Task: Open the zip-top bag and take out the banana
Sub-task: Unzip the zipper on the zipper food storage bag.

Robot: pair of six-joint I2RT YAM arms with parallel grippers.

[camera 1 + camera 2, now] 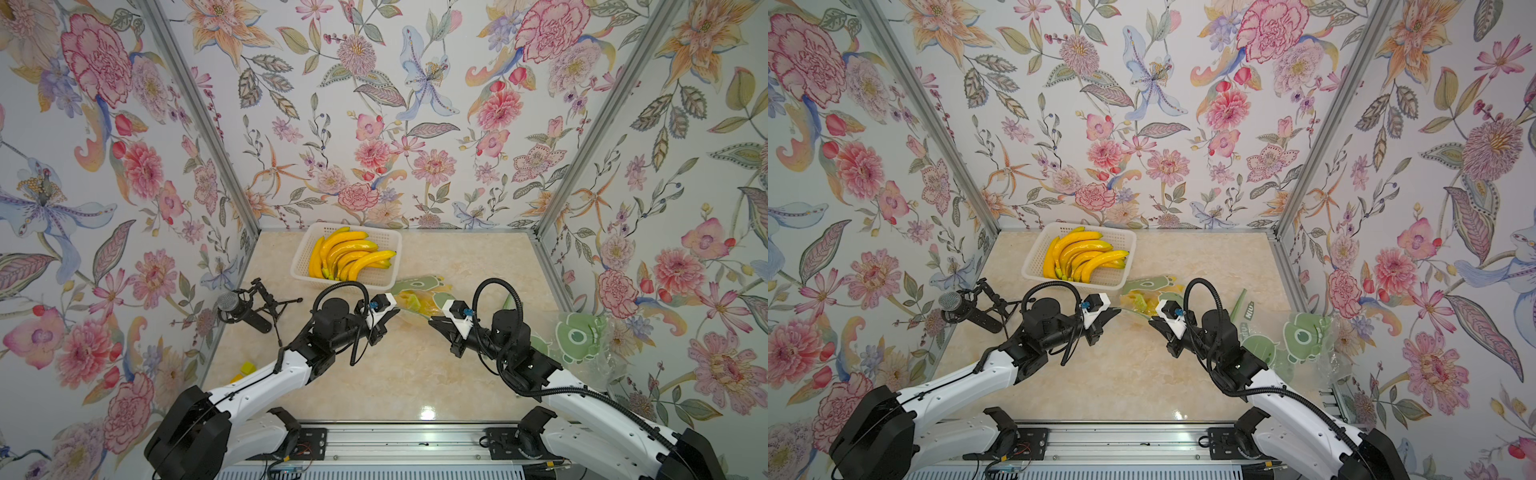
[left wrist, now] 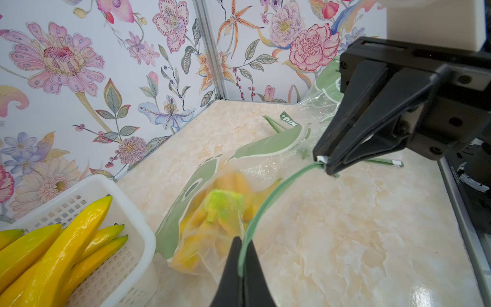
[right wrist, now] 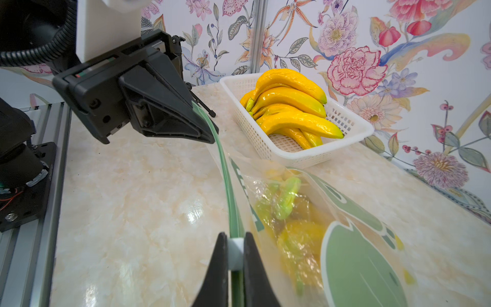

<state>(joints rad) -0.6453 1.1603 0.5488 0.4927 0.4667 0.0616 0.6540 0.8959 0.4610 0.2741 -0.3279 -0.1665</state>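
The clear zip-top bag with green print lies on the marble table in front of the basket, between my two grippers. Inside it shows a yellow banana with a green stem. My left gripper is shut on the bag's green zip strip. My right gripper is shut on the white slider of the same strip, which stretches between the two. The left gripper also shows in the right wrist view, and the right gripper in the left wrist view.
A white basket at the back holds several loose yellow bananas. A microphone on a small tripod stands at the left wall. More green-printed plastic bags are heaped at the right wall. A yellow item sits at the left edge.
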